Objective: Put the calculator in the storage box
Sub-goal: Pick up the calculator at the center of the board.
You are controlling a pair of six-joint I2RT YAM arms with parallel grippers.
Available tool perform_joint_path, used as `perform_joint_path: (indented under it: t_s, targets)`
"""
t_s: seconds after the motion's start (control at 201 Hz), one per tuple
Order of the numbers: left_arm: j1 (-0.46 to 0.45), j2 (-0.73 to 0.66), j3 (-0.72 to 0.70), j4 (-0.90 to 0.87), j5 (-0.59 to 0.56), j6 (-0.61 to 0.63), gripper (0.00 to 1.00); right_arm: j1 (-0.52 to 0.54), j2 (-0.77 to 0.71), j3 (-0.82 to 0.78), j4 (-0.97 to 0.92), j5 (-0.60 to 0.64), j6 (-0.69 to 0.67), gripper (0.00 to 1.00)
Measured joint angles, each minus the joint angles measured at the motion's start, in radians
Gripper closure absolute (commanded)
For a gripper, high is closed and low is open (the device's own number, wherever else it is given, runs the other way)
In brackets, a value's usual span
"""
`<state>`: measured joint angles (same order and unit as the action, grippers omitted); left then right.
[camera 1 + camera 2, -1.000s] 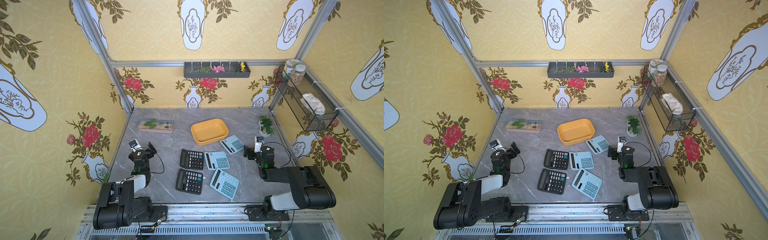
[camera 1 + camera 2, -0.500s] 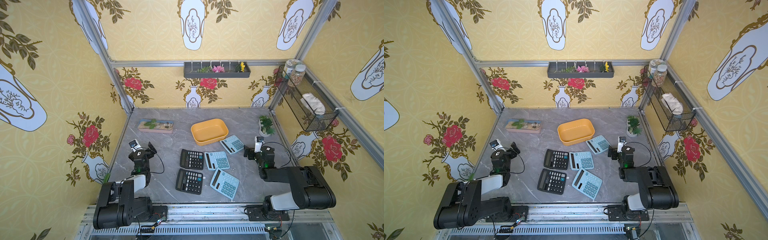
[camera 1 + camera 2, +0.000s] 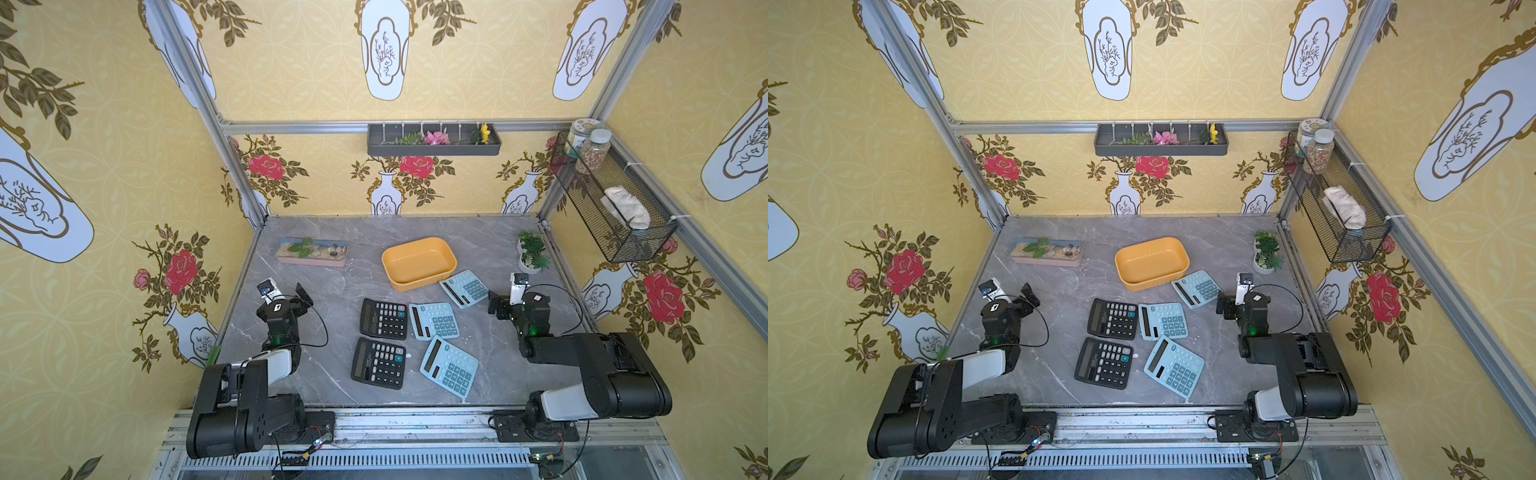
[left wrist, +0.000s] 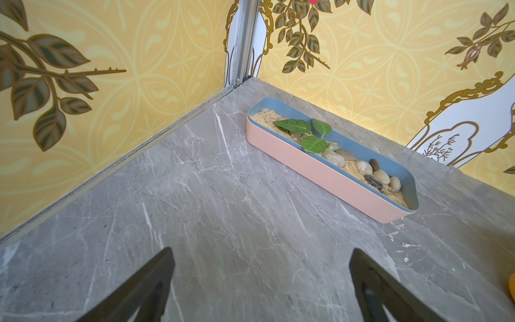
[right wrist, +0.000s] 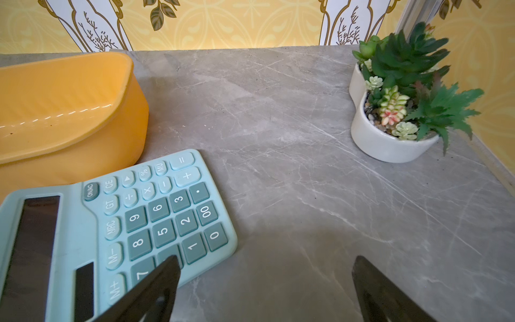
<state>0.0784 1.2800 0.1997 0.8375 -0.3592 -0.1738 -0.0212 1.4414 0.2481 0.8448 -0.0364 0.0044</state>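
Open and empty: left end effector and right end effector; all calculators on the bench, outside the storage box.
A light-blue calculator lies just ahead and left of the right end effector, just beside the storage box. The other four lie farther left, between the two arms. The left end effector, jaws wide, faces the planter tray ahead.

The light is bright and even, apparently from above, with no hard shadows. In both top views the walls bend at the edges (a wide lens). In the right wrist view the storage box carries a thin line of glare, the near black fingers look soft, and a faint shadow lies on the table.
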Motion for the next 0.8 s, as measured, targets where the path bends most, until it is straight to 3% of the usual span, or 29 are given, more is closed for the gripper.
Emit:
perform_joint_path:
  t_s: [0.174,0.264,0.348,0.443,0.557,0.697,0.796]
  targets:
    - [0.001,0.012,0.010,-0.007,0.045,0.013,0.01,-0.011,0.000,0.002,0.000,-0.013,0.003,0.03]
    - [0.001,0.013,0.013,-0.008,0.077,0.024,0.14,-0.012,-0.006,0.005,-0.009,-0.016,0.004,0.03]
    - [0.000,-0.011,0.035,-0.066,0.099,0.036,0.30,-0.012,-0.081,0.089,-0.175,-0.016,0.014,0.00]
    - [-0.038,-0.116,0.159,-0.238,0.072,0.052,0.27,-0.006,-0.172,0.237,-0.300,-0.013,0.010,0.03]
    - [-0.127,-0.230,0.302,-0.367,0.031,0.032,0.31,0.031,-0.235,0.357,-0.444,-0.013,-0.024,0.11]
    - [-0.147,-0.246,0.570,-0.657,0.010,-0.056,0.34,0.093,-0.229,0.577,-0.727,0.012,0.018,0.10]
    - [-0.151,-0.221,0.718,-0.869,0.075,-0.121,0.36,0.127,-0.186,0.731,-0.928,0.011,0.089,0.08]
